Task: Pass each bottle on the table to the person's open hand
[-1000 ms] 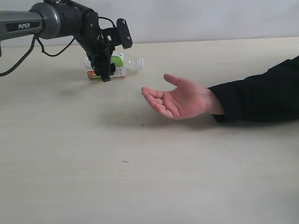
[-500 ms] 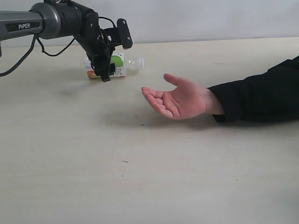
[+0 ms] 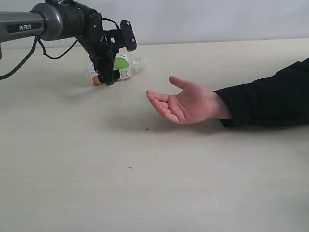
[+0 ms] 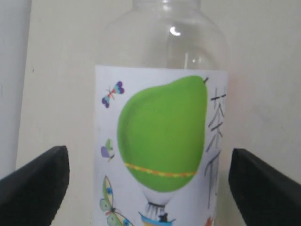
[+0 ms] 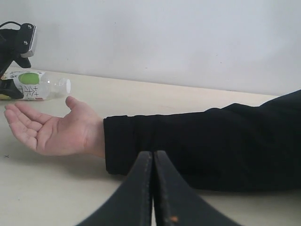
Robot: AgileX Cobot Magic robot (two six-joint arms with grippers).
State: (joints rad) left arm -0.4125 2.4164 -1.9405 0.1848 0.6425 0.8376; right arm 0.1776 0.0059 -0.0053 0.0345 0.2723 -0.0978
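A short clear bottle [image 3: 126, 63] with a green-balloon label lies on the table [image 3: 145, 183] at the back left, its cap end pointing toward the person's open hand [image 3: 186, 104]. My left gripper [image 3: 107, 76] straddles the bottle's labelled body [image 4: 162, 132]. It is open, with a gap showing between each black finger [image 4: 37, 179] and the label. The hand rests palm up mid-table, on a black sleeve [image 3: 270, 99]. My right gripper [image 5: 153, 157] is shut on nothing, high over the table in front of the sleeve [image 5: 202, 141]. From there the bottle [image 5: 40, 87] shows beyond the hand [image 5: 51, 129].
A pale wall [image 3: 217, 19] rises behind the table's far edge. The left arm's grey link [image 3: 29, 24] and its cable reach in from the left. Bare tabletop stretches across the front.
The bottle has shifted slightly between the left fingers, its cap end now a little nearer the wall. The arm and the person's hand have stayed in place.
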